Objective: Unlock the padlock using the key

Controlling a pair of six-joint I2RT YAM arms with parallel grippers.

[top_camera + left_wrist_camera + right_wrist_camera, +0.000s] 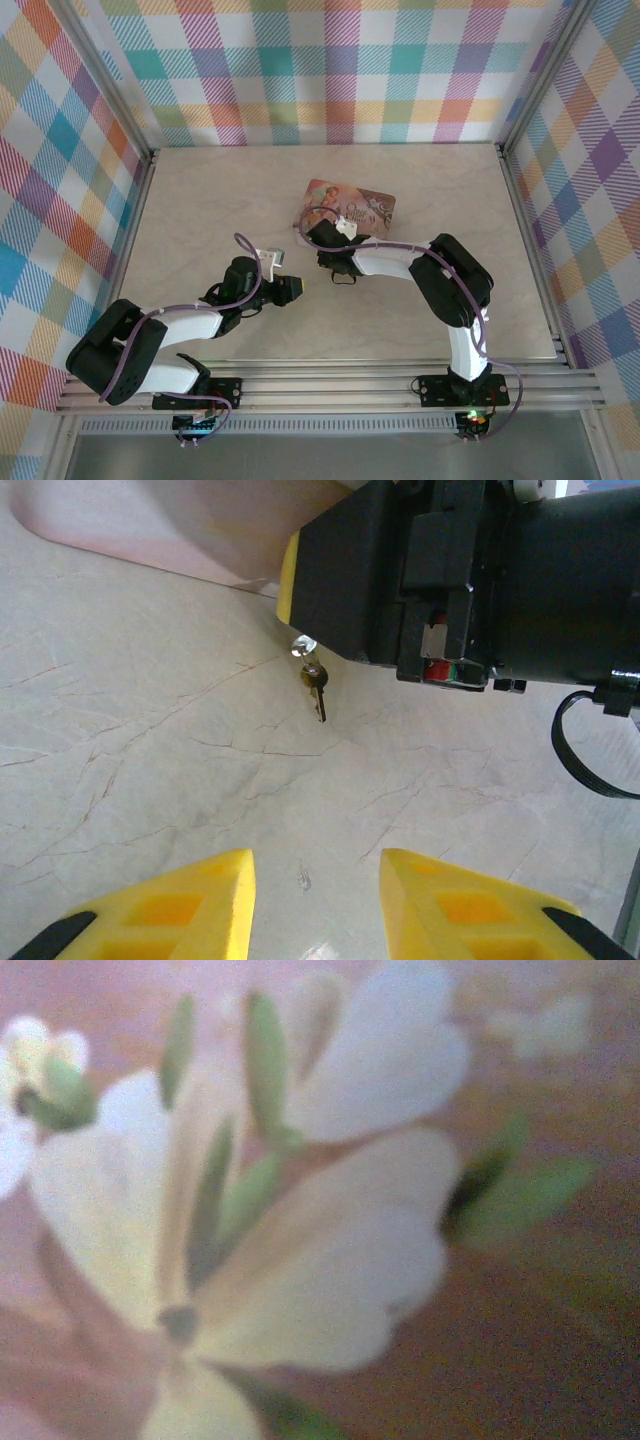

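The key [316,692], tiny and dark, lies on the table just below the right gripper's yellow finger [288,578]. A small shiny grey metal bit [302,645] sits at the key's top end; I cannot tell whether it belongs to the padlock, which is otherwise hidden. My right gripper [320,233] is pressed up against the near edge of the pink pictured tin box [352,203], and its jaws are hidden. In the right wrist view a blurred flower picture of the tin [320,1220] is very close. My left gripper [315,870] stands open over bare table, short of the key.
The marble-look table [200,200] is fenced by aluminium rails and plaid walls. The left arm [180,330] reaches in from the near left, its tips [293,289] a little left of the right gripper. A black cable loop [590,750] hangs off the right wrist.
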